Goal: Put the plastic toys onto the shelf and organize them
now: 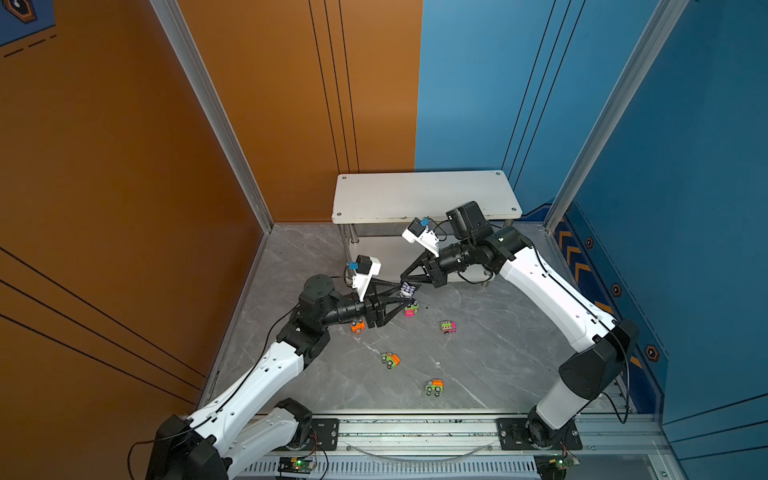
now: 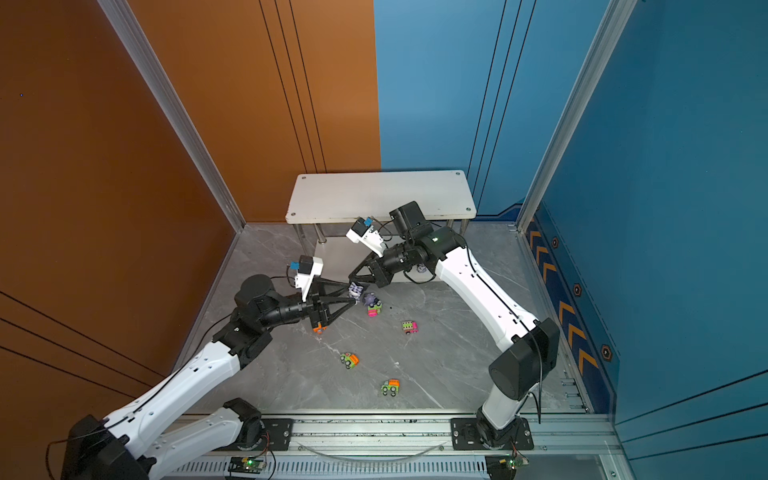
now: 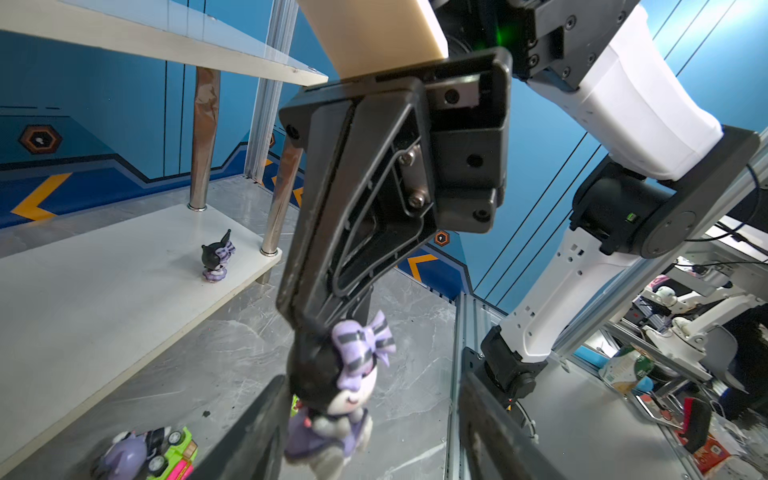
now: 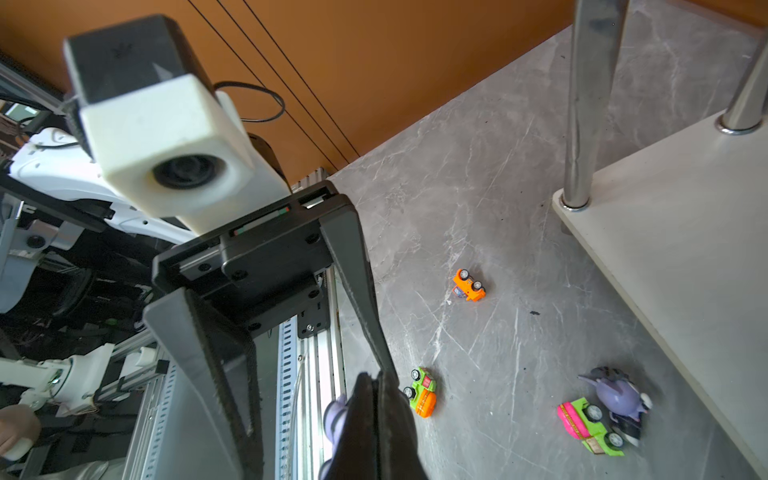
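- In both top views the white shelf (image 1: pixel 424 195) stands at the back of the grey bench (image 1: pixel 498 353).
- In front of the shelf, the right pincer (image 1: pixel 403 278) is clenched on the held figurine (image 1: pixel 408 289). The left pincer (image 1: pixel 406 294) is released, with its jaws apart on either side of that toy.
- Both top views show five cars on the bench. The orange car (image 1: pixel 357 326) sits partly under the left pincer, and the pink-and-green car (image 1: pixel 411 309) is just beside the pincer tips. The pink car (image 1: pixel 448 327) sits further to the right. The middle green car (image 1: pixel 390 360) and the front green car (image 1: pixel 434 387) are nearer the rail.
- In a top view, the lying figurine (image 2: pixel 369 299) rests against the pink-and-green car. The shelved figurine (image 2: pixel 422 268) shows on the lower tier behind the right arm.
- In the left wrist view, the right pincer (image 3: pixel 328 328) grips the black head of the held figurine (image 3: pixel 340 399), which hangs above the bench. The left pincer's fingers (image 3: pixel 249 436) flank the toy, and one is close against its side.
- The same view shows the shelved figurine (image 3: pixel 216 257) upright near a corner post of the lower tier. The lying figurine (image 3: pixel 124 457) is beside the pink-and-green car (image 3: pixel 174 453) on the bench.
- In the right wrist view, the right pincer (image 4: pixel 372 382) is pressed shut, with a sliver of purple toy beside it. The orange car (image 4: pixel 468 284) lies on its side. The lying figurine (image 4: pixel 619 395) rests against the pink-and-green car (image 4: pixel 590 424), near the shelf's lower tier.
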Robot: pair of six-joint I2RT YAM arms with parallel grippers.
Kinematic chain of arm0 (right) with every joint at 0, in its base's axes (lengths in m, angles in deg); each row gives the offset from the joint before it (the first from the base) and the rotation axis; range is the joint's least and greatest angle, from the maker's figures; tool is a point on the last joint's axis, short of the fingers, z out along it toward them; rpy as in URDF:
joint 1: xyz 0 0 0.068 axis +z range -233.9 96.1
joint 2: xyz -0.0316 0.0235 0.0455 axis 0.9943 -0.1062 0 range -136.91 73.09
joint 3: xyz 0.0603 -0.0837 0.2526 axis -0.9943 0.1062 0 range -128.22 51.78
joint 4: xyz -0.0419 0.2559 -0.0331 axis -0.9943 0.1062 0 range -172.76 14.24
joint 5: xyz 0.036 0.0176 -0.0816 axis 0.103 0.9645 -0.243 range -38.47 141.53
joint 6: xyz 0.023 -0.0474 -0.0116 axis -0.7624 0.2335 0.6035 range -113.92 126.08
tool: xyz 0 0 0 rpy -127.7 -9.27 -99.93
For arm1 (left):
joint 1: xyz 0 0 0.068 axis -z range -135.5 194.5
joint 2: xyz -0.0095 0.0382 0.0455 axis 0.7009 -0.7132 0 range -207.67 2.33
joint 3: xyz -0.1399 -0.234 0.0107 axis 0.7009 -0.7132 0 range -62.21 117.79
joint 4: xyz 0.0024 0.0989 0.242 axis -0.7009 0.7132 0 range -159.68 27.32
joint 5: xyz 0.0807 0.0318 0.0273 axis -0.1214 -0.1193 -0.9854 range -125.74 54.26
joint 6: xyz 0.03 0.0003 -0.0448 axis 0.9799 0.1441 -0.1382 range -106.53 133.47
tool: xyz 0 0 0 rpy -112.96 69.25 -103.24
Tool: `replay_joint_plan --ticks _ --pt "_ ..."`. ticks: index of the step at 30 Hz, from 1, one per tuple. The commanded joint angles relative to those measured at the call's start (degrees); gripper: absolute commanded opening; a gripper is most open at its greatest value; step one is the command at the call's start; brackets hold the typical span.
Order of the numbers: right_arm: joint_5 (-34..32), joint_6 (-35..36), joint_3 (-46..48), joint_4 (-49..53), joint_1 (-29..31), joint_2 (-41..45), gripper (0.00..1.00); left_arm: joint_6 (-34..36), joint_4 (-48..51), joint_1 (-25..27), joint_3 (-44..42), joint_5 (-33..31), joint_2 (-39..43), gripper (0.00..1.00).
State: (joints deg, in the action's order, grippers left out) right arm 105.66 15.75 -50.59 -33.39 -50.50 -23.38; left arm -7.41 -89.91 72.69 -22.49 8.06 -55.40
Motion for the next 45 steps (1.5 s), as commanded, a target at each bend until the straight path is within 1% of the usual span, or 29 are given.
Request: replay_joint_plan --ticks 1,3,4,5,6,7,9,10,13,14,15,17,20,21,23,25,26,27,29,30,32,35,38,41,42,45 --pt "4.0 2.0 -1.5 1.9 0.7 0.8 0.00 -0.5 -1.7 0.6 2.2 4.1 -1.7 0.61" --pt "5.2 2.2 -1.3 1.9 0.7 1.2 0.00 -0.8 -1.7 0.6 2.5 4.7 -2.5 0.59" --pt "5.9 2.4 -1.3 1.9 0.8 1.4 0.00 -0.8 -1.8 0.7 2.5 4.9 -2.8 0.57" --pt "6.4 2.5 -1.3 1.8 0.7 1.7 0.00 -0.9 -1.8 0.7 2.5 4.9 -3.0 0.54" --pt "6.8 2.6 -1.4 1.9 0.8 1.8 0.00 -1.0 -1.8 0.8 2.5 5.0 -3.0 0.47" --pt "7.0 2.5 -1.5 1.8 0.7 2.1 0.00 -1.0 -1.9 0.9 2.4 5.0 -2.9 0.45" --pt "7.5 2.8 -1.8 1.8 0.7 2.6 0.00 -0.9 -1.9 1.1 2.2 5.1 -2.6 0.42" --pt "7.7 2.8 -1.9 1.8 0.7 2.8 0.00 -0.8 -1.9 1.1 2.2 5.0 -2.5 0.36" --pt "8.1 2.7 -2.4 1.8 0.8 2.9 0.00 -0.7 -1.8 1.2 2.2 5.0 -2.3 0.08" --pt "8.1 2.6 -2.5 1.9 0.9 2.8 0.00 -0.7 -1.9 1.2 2.3 4.8 -2.3 0.02" --pt "7.9 2.5 -2.5 1.9 1.0 2.8 0.00 -0.7 -1.9 1.3 2.4 4.3 -2.3 0.00" --pt "7.1 2.2 -2.5 1.7 1.4 2.8 0.00 -0.5 -1.8 1.4 2.5 3.7 -2.3 0.00" --pt "3.6 1.1 -2.7 1.7 2.7 2.8 0.00 0.2 -1.9 1.5 2.8 2.1 -2.4 0.00" --pt "1.6 0.3 -2.8 1.5 3.2 2.9 0.04 0.5 -1.8 1.6 2.7 0.4 -2.2 0.00" --pt "-2.2 -1.9 -2.4 0.1 4.0 3.4 0.18 2.0 -1.3 1.6 2.8 -3.0 -1.8 0.00" --pt "-6.6 -5.9 -1.0 -2.8 4.5 4.6 0.37 4.1 0.1 1.7 2.9 -7.5 -1.0 0.00" --pt "-8.7 -7.7 0.0 -4.2 4.7 5.1 0.40 5.0 0.4 1.8 2.8 -9.1 -0.7 0.00" --pt "-10.1 -9.0 1.7 -5.9 4.9 5.8 0.37 5.7 0.7 1.7 2.8 -10.9 -0.4 0.00" --pt "-11.5 -12.4 4.6 -10.2 5.0 7.5 0.16 6.4 0.6 1.9 2.8 -12.5 -0.2 0.00" --pt "-11.8 -13.3 5.6 -11.6 5.0 8.2 0.11 6.5 0.5 1.9 2.8 -13.0 -0.3 0.00" --pt "-12.1 -13.9 7.1 -12.8 4.8 9.0 0.09 6.3 0.5 2.0 2.7 -13.2 -1.0 0.00" --pt "-13.6 -14.6 9.2 -12.7 4.1 9.3 0.08 5.6 0.8 1.8 2.1 -13.8 -2.0 0.00" --pt "-16.9 -15.5 12.0 -11.6 3.3 9.2 0.09 6.1 3.3 1.8 1.2 -16.8 -2.3 0.00" --pt "-22.1 -16.2 16.1 -9.8 2.7 8.7 0.15 8.3 8.1 2.0 1.0 -21.3 -3.4 0.00" --pt "-23.0 -16.7 17.8 -9.6 2.4 8.5 0.16 9.1 9.7 2.0 1.2 -22.9 -4.3 0.02" --pt "-23.6 -18.9 22.1 -9.8 1.1 7.1 0.24 10.4 13.0 2.7 2.0 -27.8 -8.8 0.13"
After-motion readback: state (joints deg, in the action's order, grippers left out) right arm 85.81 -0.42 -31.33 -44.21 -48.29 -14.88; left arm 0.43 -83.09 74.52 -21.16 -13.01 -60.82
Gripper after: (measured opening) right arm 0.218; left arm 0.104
